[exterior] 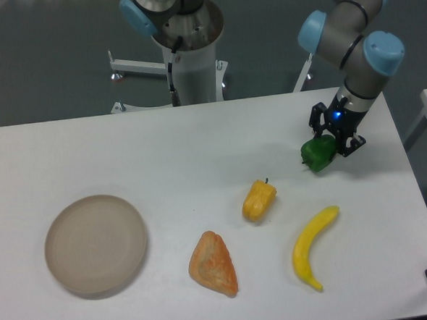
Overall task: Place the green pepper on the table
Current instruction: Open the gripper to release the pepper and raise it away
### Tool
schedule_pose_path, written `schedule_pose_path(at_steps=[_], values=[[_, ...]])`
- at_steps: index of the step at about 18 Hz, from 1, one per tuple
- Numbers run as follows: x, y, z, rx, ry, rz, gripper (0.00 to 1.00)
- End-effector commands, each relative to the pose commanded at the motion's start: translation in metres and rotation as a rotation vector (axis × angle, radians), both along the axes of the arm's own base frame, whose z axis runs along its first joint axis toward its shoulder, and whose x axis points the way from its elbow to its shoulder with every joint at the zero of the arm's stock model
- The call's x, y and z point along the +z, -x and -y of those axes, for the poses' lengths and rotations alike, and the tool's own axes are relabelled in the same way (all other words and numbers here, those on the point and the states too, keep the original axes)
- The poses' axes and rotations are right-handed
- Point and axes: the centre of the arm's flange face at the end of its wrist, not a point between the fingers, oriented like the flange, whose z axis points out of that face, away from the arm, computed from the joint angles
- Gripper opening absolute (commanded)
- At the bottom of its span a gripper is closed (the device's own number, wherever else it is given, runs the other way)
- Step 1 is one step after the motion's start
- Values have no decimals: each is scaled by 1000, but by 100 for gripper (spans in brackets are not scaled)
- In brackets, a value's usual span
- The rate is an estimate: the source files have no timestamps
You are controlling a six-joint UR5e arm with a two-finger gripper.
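My gripper [333, 139] clamped on green pepper [317, 153], low over the table [162, 156]. Yellow pepper [259, 201] down-left of it, banana [312, 247] below, plate [96, 244] far left.

Even, diffuse overhead light falls on the white counter [162, 156], which reads bright without blown-out glare, while the floor behind the gripper [333, 134] stays dim and grey-green. Shadows are soft and short: a faint one lies under the green pepper [318, 153] just below the gripper, and similar pale ones hug the banana [312, 247] and the plate [96, 244] at the picture's far left. Focus is slightly soft all over, with mild compression grain and no obvious bending at the edges.
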Motion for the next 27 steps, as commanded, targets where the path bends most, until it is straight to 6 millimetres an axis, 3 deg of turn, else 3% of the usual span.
schedule_pose_path(at_steps=[2,5,10,17,22,27], values=[[2,1,-1,-2,-3,-6,92],[19,9,-8,-5,-15,-40,99],[49,16,-30,16,-41,-91,100],[93,-10,-105,-6,-4,-223,100],[102,-25,-146,33,-14,-243,100],[101,-32,-173,39,-3,-271,100]])
